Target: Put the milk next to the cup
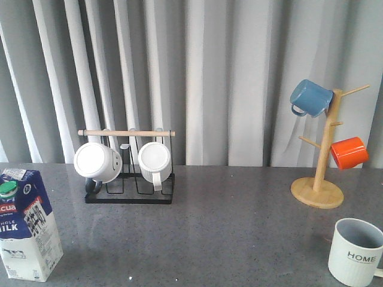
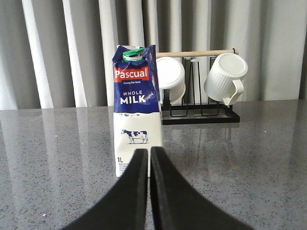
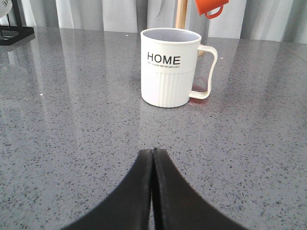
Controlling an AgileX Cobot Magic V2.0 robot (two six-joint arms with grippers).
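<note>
The milk (image 1: pixel 25 226) stood upright at the near left of the grey table (image 1: pixel 227 233), its green cap (image 1: pixel 7 188) closed. The cup (image 1: pixel 354 252) stood upright at the near right, well apart from it, its grey interior holding nothing visible. The left gripper (image 2: pixel 149 152) was clenched on nothing, just short of the carton. The right gripper (image 3: pixel 152 152) was likewise clenched, short of the cup. Two white mugs (image 1: pixel 97 162) hung on a black rack (image 1: pixel 130 194) at the far left.
</note>
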